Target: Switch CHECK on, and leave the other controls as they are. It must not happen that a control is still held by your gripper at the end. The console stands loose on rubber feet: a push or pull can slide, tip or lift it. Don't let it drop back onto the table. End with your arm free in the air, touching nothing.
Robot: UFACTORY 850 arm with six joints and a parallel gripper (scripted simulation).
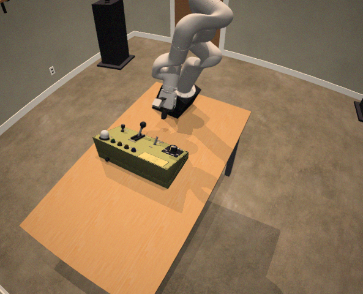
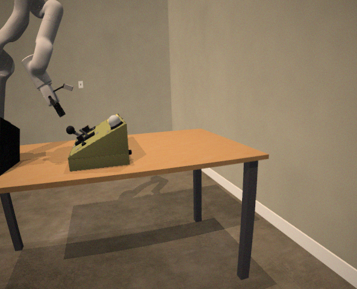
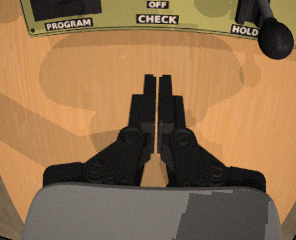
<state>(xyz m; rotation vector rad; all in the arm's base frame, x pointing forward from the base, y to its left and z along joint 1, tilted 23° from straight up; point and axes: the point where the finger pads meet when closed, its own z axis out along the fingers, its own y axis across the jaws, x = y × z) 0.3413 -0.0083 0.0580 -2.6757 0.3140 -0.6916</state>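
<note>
The olive-green console (image 1: 137, 164) (image 2: 103, 152) stands on the table with its sloped panel towards the arm. The CHECK switch (image 1: 155, 140), a small grey toggle, stands between the tall lever and the rotary knob. In the wrist view the toggle is out of frame; its CHECK label (image 3: 157, 19) and the OFF label (image 3: 157, 4) show at the top edge. My gripper (image 1: 164, 117) (image 2: 62, 115) (image 3: 157, 91) is shut with nothing between the fingers. It hangs above the table on the arm's side of the console, touching nothing, in line with the CHECK label.
The ball-topped HOLD lever (image 1: 142, 125) (image 2: 70, 129) (image 3: 275, 39) rises beside CHECK. The PROGRAM knob (image 1: 173, 147) is on its other side. A small black-knobbed control (image 1: 122, 127), a white dome (image 1: 104, 134) (image 2: 114, 120) and several black knobs are also on the panel.
</note>
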